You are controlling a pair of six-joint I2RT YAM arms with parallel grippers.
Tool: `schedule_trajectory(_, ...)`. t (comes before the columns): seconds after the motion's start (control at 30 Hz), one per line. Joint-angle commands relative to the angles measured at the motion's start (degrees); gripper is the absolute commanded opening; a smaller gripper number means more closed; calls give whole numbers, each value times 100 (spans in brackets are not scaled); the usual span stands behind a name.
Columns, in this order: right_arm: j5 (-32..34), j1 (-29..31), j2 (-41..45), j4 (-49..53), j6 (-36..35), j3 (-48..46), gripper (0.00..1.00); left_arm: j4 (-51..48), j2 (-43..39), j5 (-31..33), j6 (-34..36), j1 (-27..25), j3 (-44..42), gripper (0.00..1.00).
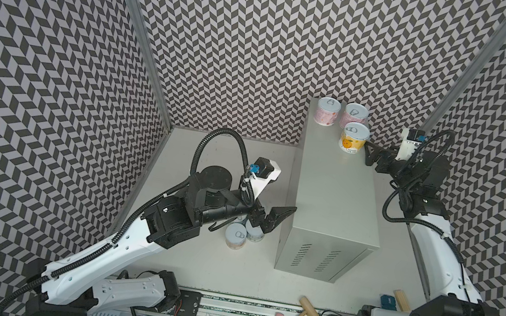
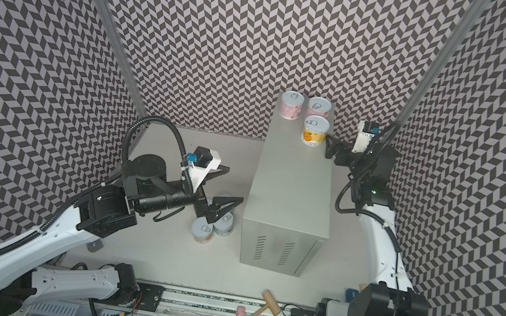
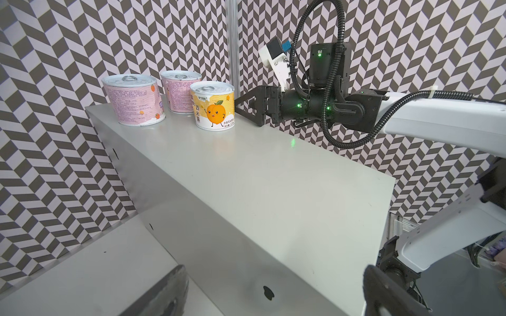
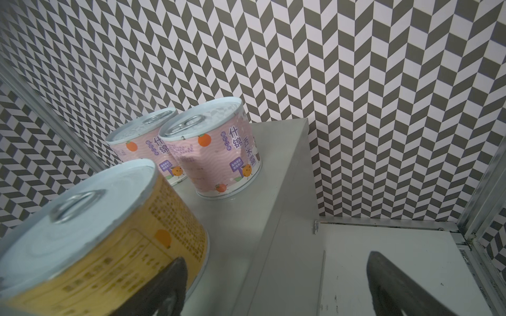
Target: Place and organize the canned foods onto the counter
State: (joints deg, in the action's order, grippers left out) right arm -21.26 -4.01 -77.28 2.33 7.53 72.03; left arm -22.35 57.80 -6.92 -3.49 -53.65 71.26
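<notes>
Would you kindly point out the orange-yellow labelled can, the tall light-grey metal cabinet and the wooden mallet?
orange-yellow labelled can (image 3: 215, 112): left wrist view, on the peach figure of its label.
tall light-grey metal cabinet (image 1: 336, 193): in a top view, on its bare flat top.
wooden mallet (image 1: 308, 309): in a top view, on its head.

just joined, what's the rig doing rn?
It is stocking cans onto the grey counter. Three stand at its far end: a pink can, a second pink can and an orange-yellow can. The right gripper sits close beside the orange-yellow can, jaws open, gripping nothing. The left gripper, jaws also open and empty, hovers over the remaining cans on the white tabletop beside the counter. The job is not yet done.
</notes>
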Motion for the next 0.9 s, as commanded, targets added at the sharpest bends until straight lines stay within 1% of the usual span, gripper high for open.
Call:
schedule_trajectory(0.0, 156, 23, 206, -16, -30, 85, 99, 12, 27, 158, -21, -40, 22, 100)
schedule_trajectory(0.1, 245, 23, 341, 123, 27, 159, 99, 36, 82, 161, -3, -40, 56, 100)
schedule_trajectory(0.3, 122, 29, 484, 582, 102, 615, 99, 150, 80, 153, -12, -40, -47, 100)
schedule_trajectory(0.53, -22, 151, 113, 1338, 192, 1516, 99, 186, 22, 204, -12, -40, -121, 100)
schedule_trajectory(0.63, 235, 372, -113, 1734, 97, 1896, 99, 196, -8, 259, 14, -40, -178, 100)
schedule_trajectory(0.87, 858, 738, -416, 2275, 45, 2429, 99, 252, -116, 294, 24, -36, -293, 100)
